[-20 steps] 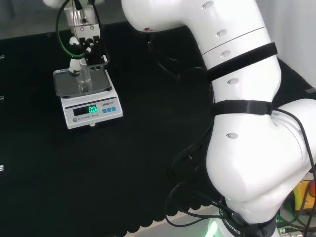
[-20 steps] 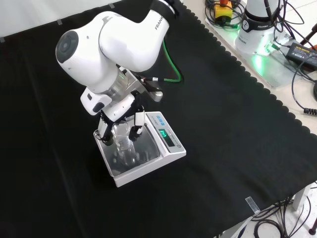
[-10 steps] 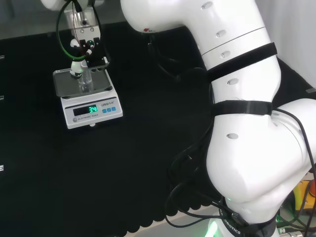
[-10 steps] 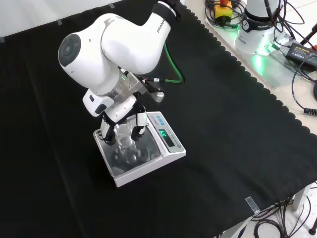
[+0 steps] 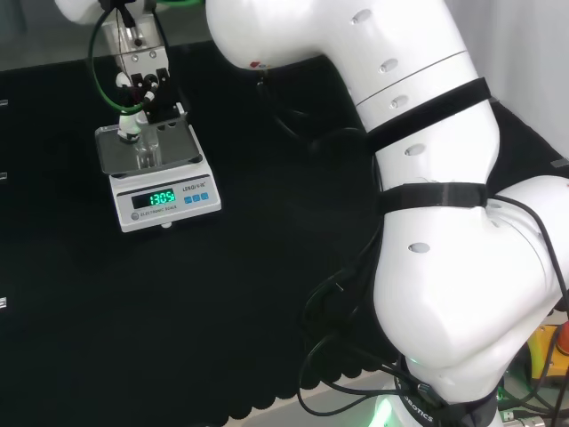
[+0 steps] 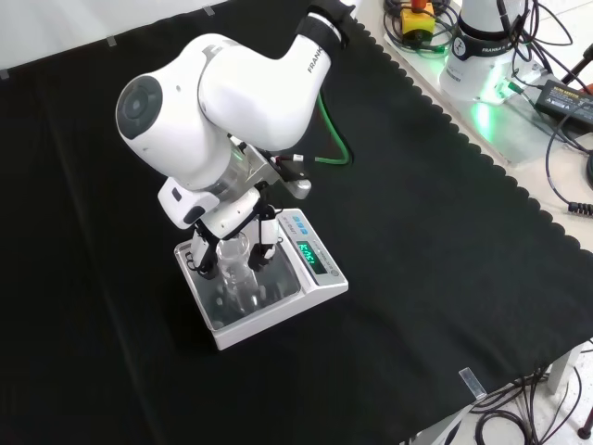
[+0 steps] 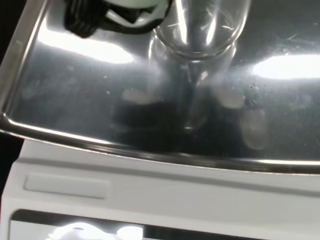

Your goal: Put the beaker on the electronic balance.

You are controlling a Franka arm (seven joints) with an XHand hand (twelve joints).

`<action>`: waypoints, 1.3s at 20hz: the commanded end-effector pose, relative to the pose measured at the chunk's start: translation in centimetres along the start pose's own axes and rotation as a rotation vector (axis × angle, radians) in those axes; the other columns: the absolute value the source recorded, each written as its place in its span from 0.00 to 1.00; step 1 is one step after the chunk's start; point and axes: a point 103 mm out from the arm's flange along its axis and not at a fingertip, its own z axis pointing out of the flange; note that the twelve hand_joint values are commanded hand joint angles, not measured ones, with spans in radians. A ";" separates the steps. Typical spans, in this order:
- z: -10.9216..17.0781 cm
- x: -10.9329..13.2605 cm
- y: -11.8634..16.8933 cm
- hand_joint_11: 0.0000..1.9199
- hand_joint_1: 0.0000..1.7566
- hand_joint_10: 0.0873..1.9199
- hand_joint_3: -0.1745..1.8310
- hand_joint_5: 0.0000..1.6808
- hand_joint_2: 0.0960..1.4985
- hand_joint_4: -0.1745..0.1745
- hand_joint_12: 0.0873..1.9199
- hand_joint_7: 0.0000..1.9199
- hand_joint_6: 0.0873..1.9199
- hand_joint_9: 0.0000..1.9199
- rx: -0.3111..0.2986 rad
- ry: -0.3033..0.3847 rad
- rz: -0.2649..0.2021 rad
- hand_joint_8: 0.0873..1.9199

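A clear glass beaker [image 6: 235, 265] stands upright on the steel pan of the white electronic balance [image 6: 318, 281]; its green display is lit with a reading. My hand [image 6: 263, 239] is still around the beaker, partly open, with fingers hanging on either side of the rim and close to the glass. In the head view the hand [image 5: 135, 82] sits over the far edge of the balance [image 5: 167, 199] and the beaker [image 5: 145, 149] stands below it on the pan. The wrist view shows the beaker [image 7: 200, 35] base on the shiny pan [image 7: 75, 100], with one fingertip [image 7: 102, 15] beside it.
Black cloth [image 6: 445, 232] covers the bench all round the balance. The arm's big white links [image 5: 427, 222] rise at the head view's right. Cables and power gear [image 6: 519, 74] lie beyond the cloth's scalloped edge at the front view's top right.
The hand has let go of the beaker but is still down around it. The beaker stays on the pan and the display's reading has climbed.
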 end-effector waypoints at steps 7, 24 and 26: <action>0.2 -0.2 -0.2 0.78 0.51 0.21 0.35 0.21 0.40 0.06 0.34 0.40 0.33 0.70 0.019 -0.046 0.025 0.48; -2.7 -1.9 -2.5 0.67 0.36 0.34 0.24 0.16 0.40 0.12 0.44 0.16 0.18 0.55 -0.063 -0.030 0.073 0.48; -3.4 -2.6 -3.5 0.66 0.35 0.34 0.24 0.16 0.41 0.13 0.44 0.15 0.17 0.55 -0.087 -0.031 0.080 0.47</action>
